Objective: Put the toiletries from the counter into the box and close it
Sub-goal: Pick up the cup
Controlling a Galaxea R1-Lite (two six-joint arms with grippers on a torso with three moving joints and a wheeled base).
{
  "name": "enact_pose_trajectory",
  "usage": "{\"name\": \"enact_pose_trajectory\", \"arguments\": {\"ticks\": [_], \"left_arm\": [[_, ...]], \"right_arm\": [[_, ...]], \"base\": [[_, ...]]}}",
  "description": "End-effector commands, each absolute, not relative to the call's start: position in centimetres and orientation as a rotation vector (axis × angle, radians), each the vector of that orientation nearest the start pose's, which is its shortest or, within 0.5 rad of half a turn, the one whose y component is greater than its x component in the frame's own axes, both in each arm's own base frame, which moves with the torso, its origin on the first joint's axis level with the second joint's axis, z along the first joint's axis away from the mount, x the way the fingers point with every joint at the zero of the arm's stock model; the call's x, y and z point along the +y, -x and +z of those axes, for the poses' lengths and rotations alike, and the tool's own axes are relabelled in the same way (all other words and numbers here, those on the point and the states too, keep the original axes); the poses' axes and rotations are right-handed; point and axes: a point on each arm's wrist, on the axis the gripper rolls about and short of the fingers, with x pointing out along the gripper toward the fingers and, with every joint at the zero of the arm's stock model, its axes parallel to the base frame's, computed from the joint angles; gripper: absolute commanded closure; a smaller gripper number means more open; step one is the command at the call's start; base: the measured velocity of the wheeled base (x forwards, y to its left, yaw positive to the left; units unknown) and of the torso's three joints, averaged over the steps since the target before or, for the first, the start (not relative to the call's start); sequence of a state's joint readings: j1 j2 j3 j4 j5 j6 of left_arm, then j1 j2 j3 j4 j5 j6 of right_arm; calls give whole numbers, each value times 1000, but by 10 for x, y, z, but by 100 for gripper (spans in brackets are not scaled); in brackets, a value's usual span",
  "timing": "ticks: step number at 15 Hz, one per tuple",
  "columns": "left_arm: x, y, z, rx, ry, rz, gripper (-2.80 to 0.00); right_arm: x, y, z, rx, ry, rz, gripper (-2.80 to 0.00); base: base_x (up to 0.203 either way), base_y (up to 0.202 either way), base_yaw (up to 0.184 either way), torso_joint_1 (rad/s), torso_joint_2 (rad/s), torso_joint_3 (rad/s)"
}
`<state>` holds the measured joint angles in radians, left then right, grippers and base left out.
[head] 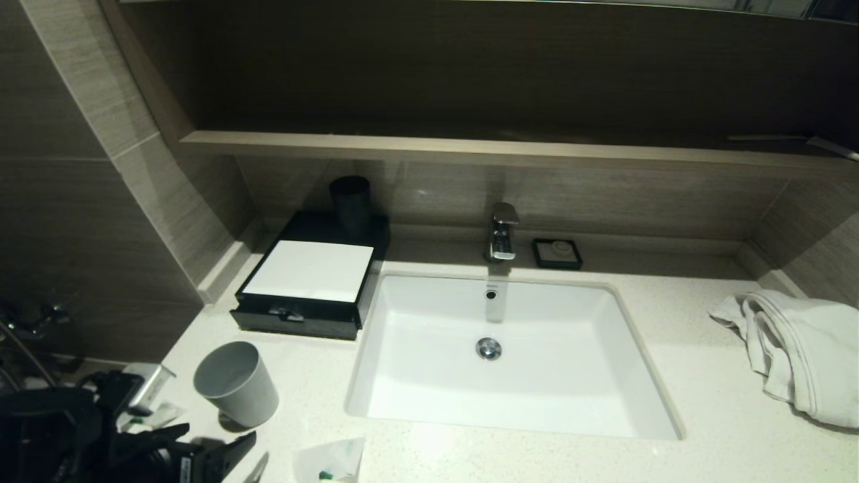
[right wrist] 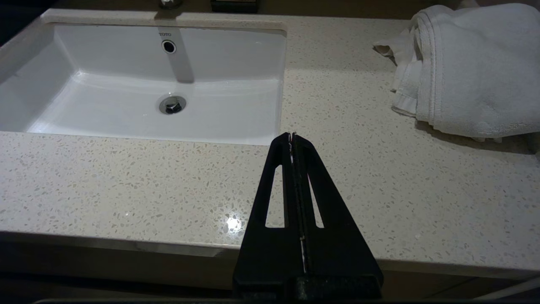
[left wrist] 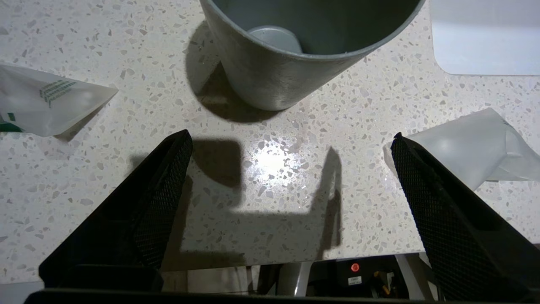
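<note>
Head view: the left gripper [head: 221, 463] hangs wide open at the speckled off-white stone counter [head: 704, 402] edge beside a crinkly translucent-white plastic sachet [head: 332, 459]. Left wrist view: sachets [left wrist: 46, 101] lie flat, probably light, slippery; pinch an edge. Right wrist view: right gripper [right wrist: 292, 137] closed, idle.

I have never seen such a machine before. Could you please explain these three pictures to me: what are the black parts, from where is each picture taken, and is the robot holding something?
It is a two-armed robot at a bathroom counter. The wide picture comes from its head; the other two come from cameras on its wrists. The black wedges are gripper fingers. The left gripper is open and holds nothing; it hangs over the counter near the grey cup, with toiletries in plastic sachets on either side. The right gripper is shut and empty, parked at the counter's front edge. Also there: the black box with its white top, the sink and a white towel.
</note>
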<state>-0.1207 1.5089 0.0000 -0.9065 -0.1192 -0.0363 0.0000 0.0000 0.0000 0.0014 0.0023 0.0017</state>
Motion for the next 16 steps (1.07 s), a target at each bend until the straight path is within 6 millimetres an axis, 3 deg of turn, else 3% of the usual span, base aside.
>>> {"name": "enact_pose_trajectory", "arguments": {"ticks": [1, 16], "left_arm": [[-22, -154, 67, 634, 33, -227, -280], [-26, -176, 55, 606, 30, -225, -280]], "right_arm": [[0, 23, 75, 2, -2, 3, 0], [0, 23, 75, 2, -2, 3, 0]], "base": [[0, 0, 0, 0, 0, 0], [0, 0, 0, 0, 0, 0]]}}
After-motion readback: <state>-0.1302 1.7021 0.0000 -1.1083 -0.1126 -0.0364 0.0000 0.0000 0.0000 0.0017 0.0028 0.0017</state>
